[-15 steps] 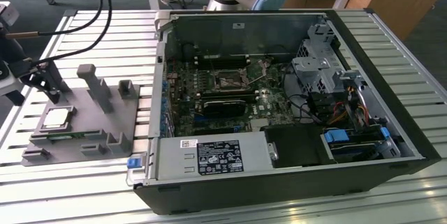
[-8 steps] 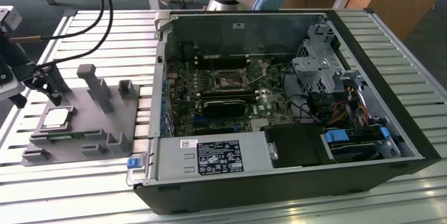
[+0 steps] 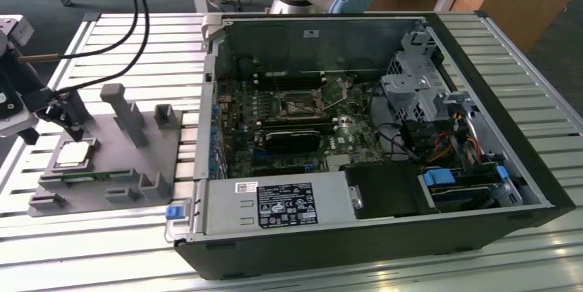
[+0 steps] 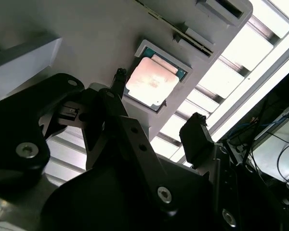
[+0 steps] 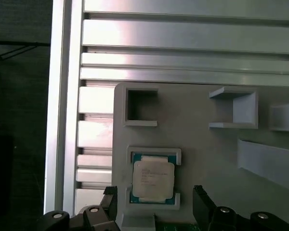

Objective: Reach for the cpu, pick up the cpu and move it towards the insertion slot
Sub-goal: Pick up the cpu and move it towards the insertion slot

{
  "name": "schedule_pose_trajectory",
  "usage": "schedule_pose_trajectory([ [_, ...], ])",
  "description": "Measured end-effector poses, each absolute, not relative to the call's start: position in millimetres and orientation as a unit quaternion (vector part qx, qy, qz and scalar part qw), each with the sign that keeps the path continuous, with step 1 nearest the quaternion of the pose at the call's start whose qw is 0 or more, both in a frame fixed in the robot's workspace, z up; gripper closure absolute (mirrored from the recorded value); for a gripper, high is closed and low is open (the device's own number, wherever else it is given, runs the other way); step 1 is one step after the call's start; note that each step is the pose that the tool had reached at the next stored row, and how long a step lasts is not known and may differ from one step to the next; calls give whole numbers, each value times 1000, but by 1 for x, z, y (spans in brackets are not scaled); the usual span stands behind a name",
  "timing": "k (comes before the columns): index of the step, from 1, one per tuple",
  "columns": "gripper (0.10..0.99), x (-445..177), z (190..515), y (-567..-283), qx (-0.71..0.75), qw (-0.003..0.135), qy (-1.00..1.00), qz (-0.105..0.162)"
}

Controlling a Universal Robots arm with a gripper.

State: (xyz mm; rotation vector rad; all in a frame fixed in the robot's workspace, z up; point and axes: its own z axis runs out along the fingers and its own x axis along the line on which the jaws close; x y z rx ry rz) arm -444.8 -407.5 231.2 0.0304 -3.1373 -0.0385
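Hanging half cut off at the exterior view's left edge, the black two-fingered gripper (image 3: 65,123) stands above the small silver square cpu (image 3: 75,154), well apart from the dark square insertion slot (image 3: 299,106). In the second wrist view its fingers (image 4: 197,127) stand apart (tips blurred), with the cpu (image 4: 151,79) beyond them. In the first wrist view the cpu (image 5: 153,179) sits in a grey plastic fixture (image 5: 202,144) on a ribbed aluminium table (image 5: 183,36).

The cpu (image 5: 153,179) lies flat (silver top up) in a framed pocket (image 5: 154,154) near an edge of the grey holder plate (image 5: 197,144), which rests on the slatted bench (image 5: 183,36). The gripper (image 5: 154,192) has its dark fingers (image 5: 201,199) spread, one either side of that pocket.
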Motion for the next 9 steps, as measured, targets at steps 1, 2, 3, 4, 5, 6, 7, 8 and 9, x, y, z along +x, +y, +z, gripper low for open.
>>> schedule_pose_trajectory([
  [1,365,-445,229,-408,10,2,-1000,-12],
  [2,365,-445,228,-408,10,2,-1000,-12],
  [3,365,-445,226,-408,10,2,-1000,-12],
  [4,365,-445,224,-408,10,2,-1000,-12],
  [5,365,-445,222,-408,11,2,-1000,-12],
  [6,365,-445,220,-408,12,2,-1000,-12],
  [7,365,-445,219,-408,12,2,-1000,-12],
  [8,365,-445,217,-408,12,2,-1000,-12],
  [9,365,-445,215,-408,12,2,-1000,-12],
])
